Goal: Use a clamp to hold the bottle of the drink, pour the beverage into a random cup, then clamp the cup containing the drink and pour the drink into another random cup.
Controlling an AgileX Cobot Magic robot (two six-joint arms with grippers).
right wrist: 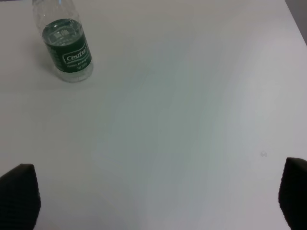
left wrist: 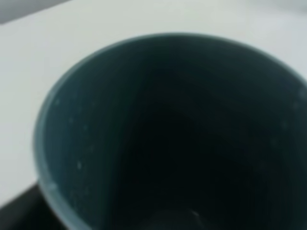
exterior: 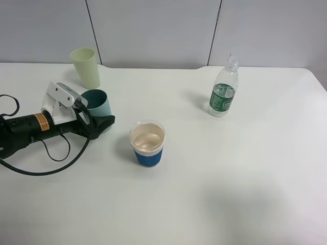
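The teal cup (exterior: 97, 103) stands upright at the left, between the jaws of my left gripper (exterior: 101, 113). Whether the jaws press on it I cannot tell. In the left wrist view its dark teal inside (left wrist: 168, 139) fills the frame, with small droplets on the wall and one dark finger (left wrist: 14, 213) beside it. The blue-banded cup (exterior: 148, 143) stands mid-table, with pale beige beverage (exterior: 147, 139) in it. The bottle (exterior: 224, 94) (right wrist: 65, 45) stands upright at the back right, cap off. My right gripper (right wrist: 158, 201) is open over bare table, away from the bottle.
A pale yellow-green tumbler (exterior: 86, 67) stands behind the teal cup near the table's back edge. The left arm's black cable (exterior: 51, 163) loops on the table at the left. The white table (exterior: 230, 178) reaches to a grey wall behind.
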